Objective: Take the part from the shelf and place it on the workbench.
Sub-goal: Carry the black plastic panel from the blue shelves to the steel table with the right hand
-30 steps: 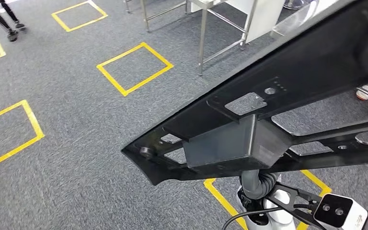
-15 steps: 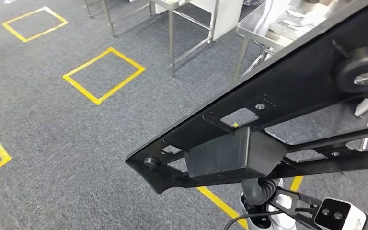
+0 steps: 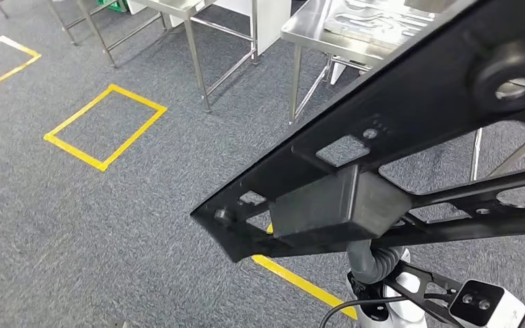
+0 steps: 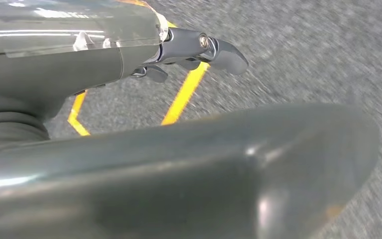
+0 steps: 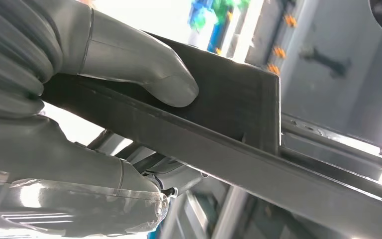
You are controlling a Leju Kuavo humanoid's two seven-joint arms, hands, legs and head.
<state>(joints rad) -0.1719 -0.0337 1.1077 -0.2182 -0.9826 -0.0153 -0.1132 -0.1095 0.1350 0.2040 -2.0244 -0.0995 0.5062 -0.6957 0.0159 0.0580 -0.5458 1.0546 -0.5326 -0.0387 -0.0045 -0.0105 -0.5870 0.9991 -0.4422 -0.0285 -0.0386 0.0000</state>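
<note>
A large black flat part (image 3: pixel 396 116) with cut-outs and a box-shaped block underneath stretches across the right of the head view, held up above the floor. My right hand (image 5: pixel 79 99) grips its edge, the thumb (image 5: pixel 144 64) pressing on one face of the part (image 5: pixel 229 124) and the fingers wrapped under it. In the head view my right forearm (image 3: pixel 372 263) shows below the part. My left hand (image 4: pixel 79 64) hangs over the carpet with its fingers (image 4: pixel 209 50) stretched out, holding nothing. The steel workbench (image 3: pixel 314 24) stands ahead at the top, partly behind the part.
Moulded metal pieces (image 3: pixel 376 20) lie on the workbench. A second steel table (image 3: pixel 178 7) stands to its left, legs on the grey carpet. Yellow tape marks a square (image 3: pixel 106 126) on the floor, and a yellow line (image 3: pixel 301 283) runs near my feet.
The camera has turned and moved on: the floor squares slid left and the workbench came closer at the top. The part stays in my right hand's grip.
</note>
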